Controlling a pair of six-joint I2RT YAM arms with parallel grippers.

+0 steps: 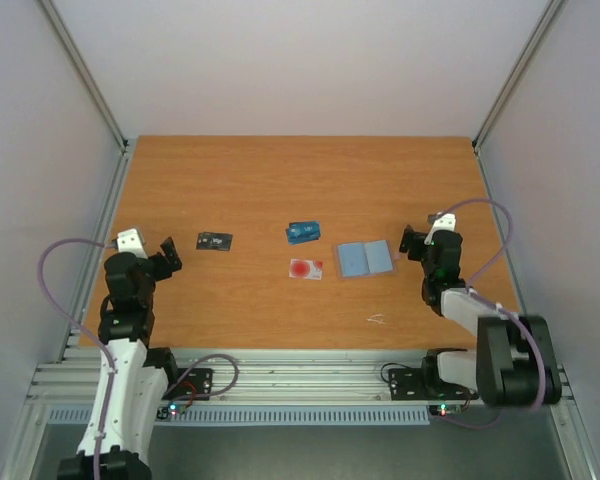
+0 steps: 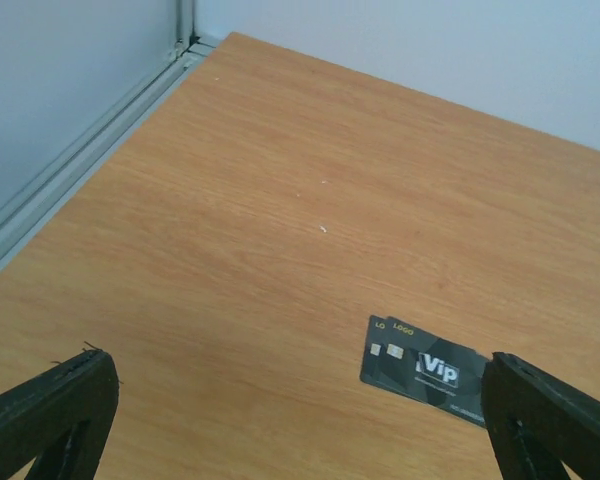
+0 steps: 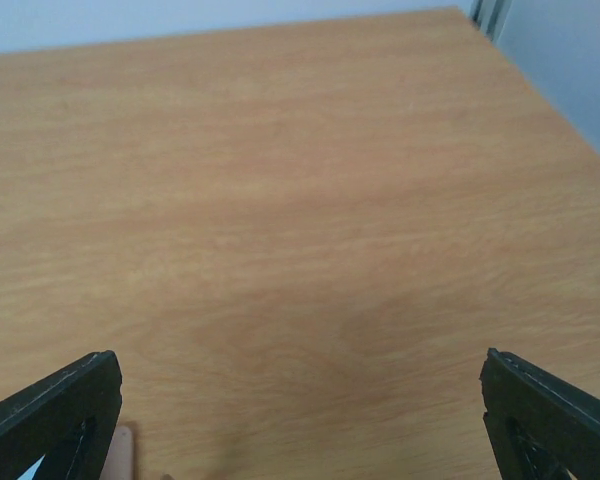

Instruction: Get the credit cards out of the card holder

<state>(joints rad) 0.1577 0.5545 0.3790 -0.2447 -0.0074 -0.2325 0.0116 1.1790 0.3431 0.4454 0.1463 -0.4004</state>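
- Orange-brown wood-grain table [image 1: 280, 180], smooth and matt
- Light blue inside, the card holder [image 1: 365, 258] lies open and flat as two rectangular panels, at 3 o'clock from the white card [image 1: 306, 268]
- Thin rectangular credit cards lie apart on the wood: the white card bears a red round mark, the blue card [image 1: 302, 232] sits at its 12 o'clock, and the dark card [image 2: 425, 370], at the blue one's 9 o'clock, reads "Vip" and "LOGO"
- Black left gripper [image 1: 152, 250]: jaws spread wide, holding nothing
- Black right gripper [image 1: 425, 240]: jaws spread wide, empty, at the holder's 3 o'clock
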